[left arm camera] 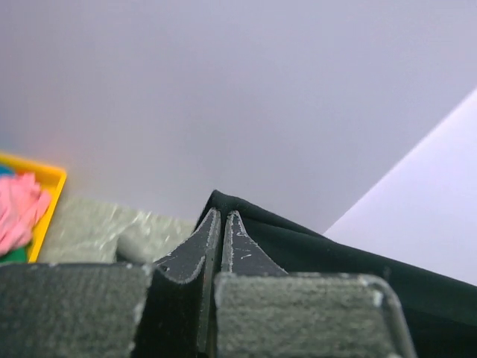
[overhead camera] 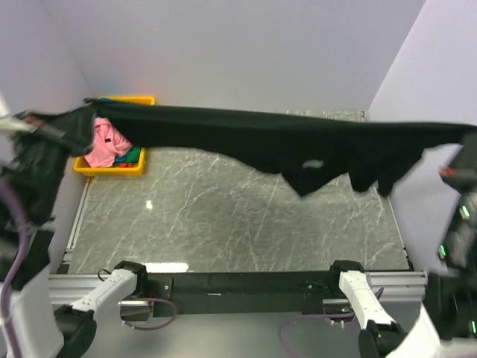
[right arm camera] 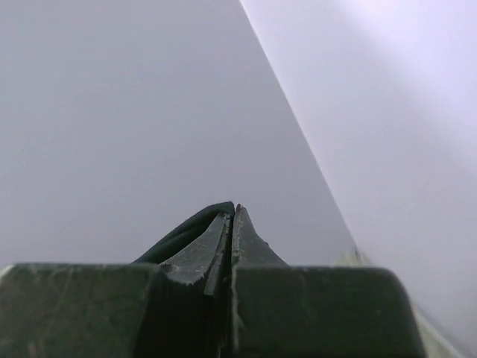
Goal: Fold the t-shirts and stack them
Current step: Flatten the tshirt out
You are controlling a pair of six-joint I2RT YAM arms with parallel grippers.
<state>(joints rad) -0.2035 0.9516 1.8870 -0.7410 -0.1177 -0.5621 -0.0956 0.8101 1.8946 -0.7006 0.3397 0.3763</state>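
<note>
The black t-shirt hangs stretched wide in the air above the marble table, its lower folds drooping near a small white tag. My left gripper is shut on its left end; in the left wrist view the fabric runs out from the shut fingertips. My right gripper is shut on its right end; in the right wrist view a fold of fabric sits at the shut tips. The pink t-shirt and the teal t-shirt lie in a yellow bin.
The yellow bin stands at the far left of the marble table, also showing in the left wrist view. White walls close in the back and both sides. The arm bases sit on a rail at the near edge.
</note>
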